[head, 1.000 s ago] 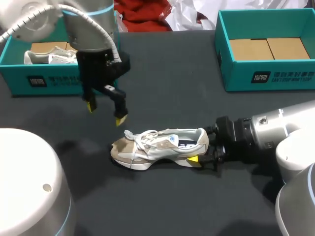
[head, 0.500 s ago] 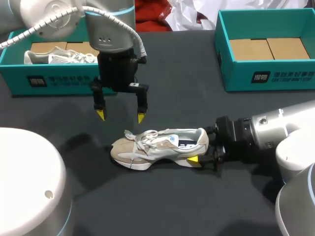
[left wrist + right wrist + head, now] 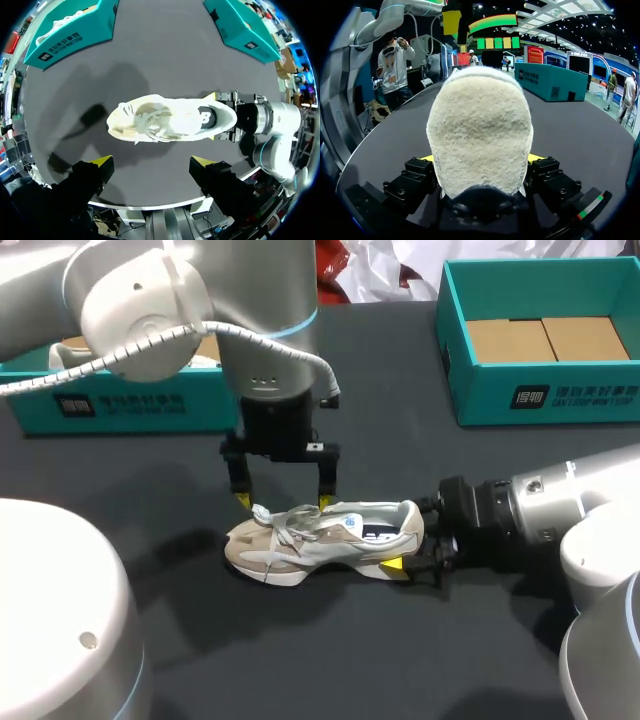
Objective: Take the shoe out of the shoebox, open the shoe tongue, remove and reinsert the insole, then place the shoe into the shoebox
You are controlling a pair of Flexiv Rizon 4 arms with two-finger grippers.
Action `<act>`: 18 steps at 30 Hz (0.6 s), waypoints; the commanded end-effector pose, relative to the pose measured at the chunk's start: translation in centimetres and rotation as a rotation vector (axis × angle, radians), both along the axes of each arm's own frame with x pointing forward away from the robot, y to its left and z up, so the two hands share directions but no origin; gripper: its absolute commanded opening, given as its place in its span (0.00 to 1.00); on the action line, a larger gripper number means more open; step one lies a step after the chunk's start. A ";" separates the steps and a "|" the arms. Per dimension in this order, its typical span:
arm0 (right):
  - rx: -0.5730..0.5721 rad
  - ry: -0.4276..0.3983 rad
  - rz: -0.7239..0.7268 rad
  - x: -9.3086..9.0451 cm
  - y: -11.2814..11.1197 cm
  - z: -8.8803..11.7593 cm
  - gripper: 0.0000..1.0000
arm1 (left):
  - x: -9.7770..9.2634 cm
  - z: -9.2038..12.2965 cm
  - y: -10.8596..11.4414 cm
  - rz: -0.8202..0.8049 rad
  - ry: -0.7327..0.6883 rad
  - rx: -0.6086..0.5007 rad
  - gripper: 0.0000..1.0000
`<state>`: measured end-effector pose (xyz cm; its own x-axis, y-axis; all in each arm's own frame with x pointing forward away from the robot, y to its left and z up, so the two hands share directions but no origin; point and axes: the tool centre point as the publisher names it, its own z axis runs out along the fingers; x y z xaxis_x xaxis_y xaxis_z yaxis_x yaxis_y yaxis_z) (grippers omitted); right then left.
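From where I stand, the shoe (image 3: 320,538) sits on its sole in the middle of the black table (image 3: 400,440), toe toward the left arm and heel toward the right. The right gripper (image 3: 481,158) is clamped on the heel, a yellow tip at each side. The left gripper (image 3: 283,502) hangs over the laces with its fingers spread wide, gripping nothing (whether a tip brushes the laces I can't tell). The shoe has a white letter logo on its dark insole and a small white tag with blue print by the tongue, too small to read. Two teal boxes stand at the far edge. The left box (image 3: 120,405) holds another pale shoe (image 3: 60,22), and the right box (image 3: 540,395) has a brown cardboard floor. Each front wall carries a white logo and a line of characters.
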<state>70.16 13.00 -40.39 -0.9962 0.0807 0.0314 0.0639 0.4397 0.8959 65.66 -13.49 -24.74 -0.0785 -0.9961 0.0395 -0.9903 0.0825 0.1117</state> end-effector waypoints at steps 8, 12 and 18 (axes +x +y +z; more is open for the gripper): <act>-0.004 0.001 -0.001 -0.2 0.1 0.0 0.00 | 1.1 -0.3 -1.5 -0.078 0.057 0.029 1.00; -0.004 0.001 -0.001 -0.2 0.1 0.0 0.00 | 1.1 -1.0 -2.6 -0.102 0.047 0.060 1.00; -0.004 0.001 -0.001 -0.2 0.1 0.0 0.00 | 1.5 -2.0 -5.3 -0.072 0.042 0.075 1.00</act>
